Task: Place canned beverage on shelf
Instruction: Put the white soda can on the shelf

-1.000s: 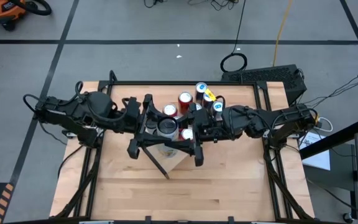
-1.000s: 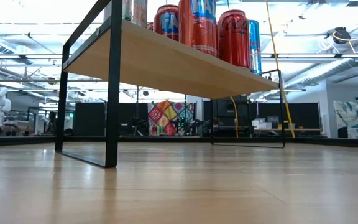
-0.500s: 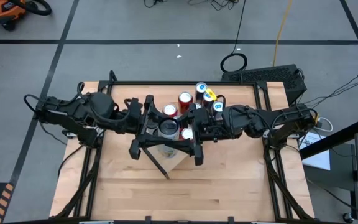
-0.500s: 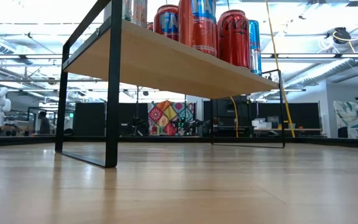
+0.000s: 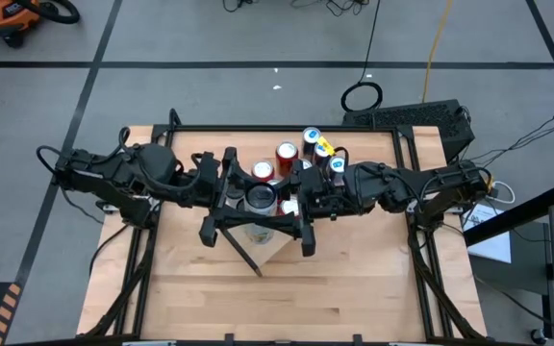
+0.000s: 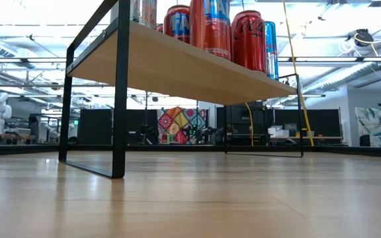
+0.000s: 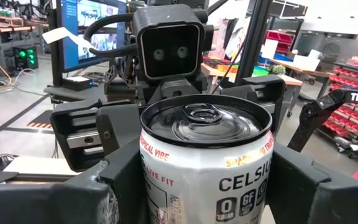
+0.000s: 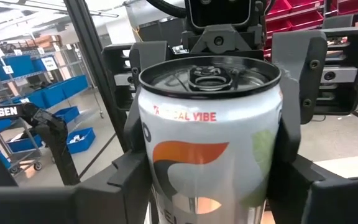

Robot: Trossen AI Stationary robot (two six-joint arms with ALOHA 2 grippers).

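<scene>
Nothing has visibly moved since the earlier frames: both grippers meet over the shelf point(image 5: 279, 252), the left gripper point(image 7: 207, 186) and right gripper point(image 8: 210, 180) each clasping the white can point(image 7: 207, 162) standing upright between them, beside the red cans point(image 6: 227, 33)

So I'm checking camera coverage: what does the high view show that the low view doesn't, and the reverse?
Only the high view: the left tool and right tool meeting at a white can, the left tool gripping it. Only the low view: the shelf's underside and its black bracket standing on the table. Both: the shelf and the red cans on it.
</scene>
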